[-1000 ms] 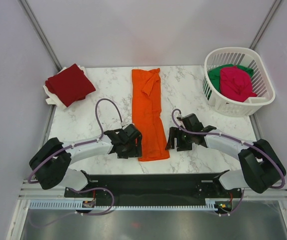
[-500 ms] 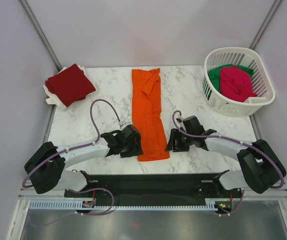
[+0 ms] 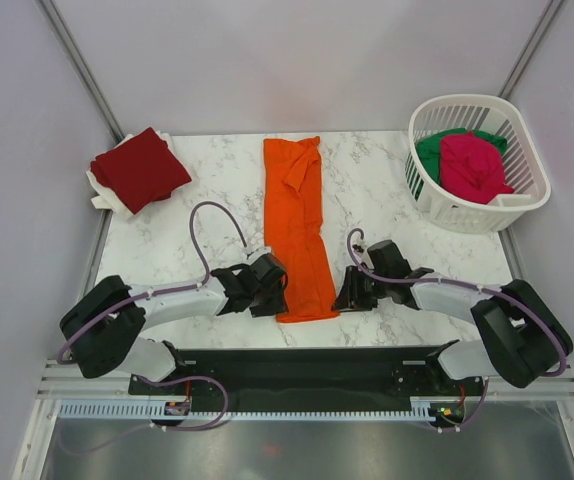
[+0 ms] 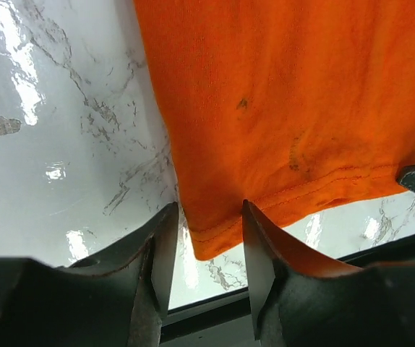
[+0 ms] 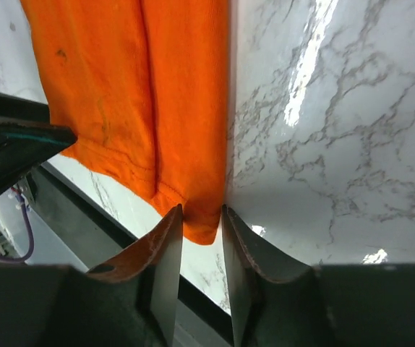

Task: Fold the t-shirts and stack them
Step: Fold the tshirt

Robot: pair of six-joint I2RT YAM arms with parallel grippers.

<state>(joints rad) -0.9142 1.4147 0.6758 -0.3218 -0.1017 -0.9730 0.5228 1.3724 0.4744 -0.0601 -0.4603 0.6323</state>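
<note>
orange tee (image 3: 302, 230) corners – inside end effectors (image 4: 207, 211) (image 5: 202, 212)

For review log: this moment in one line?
orange t-shirt flat | left gripper open at hem corner | right gripper likewise

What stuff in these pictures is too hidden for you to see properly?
Top view: what the white thing under the dark red shirt is; the shirt covers it.
Top view: most of the green shirt, under the magenta shirt in the basket.
Right wrist view: whether the right gripper pinches the orange shirt corner; cloth fills the gap.
</note>
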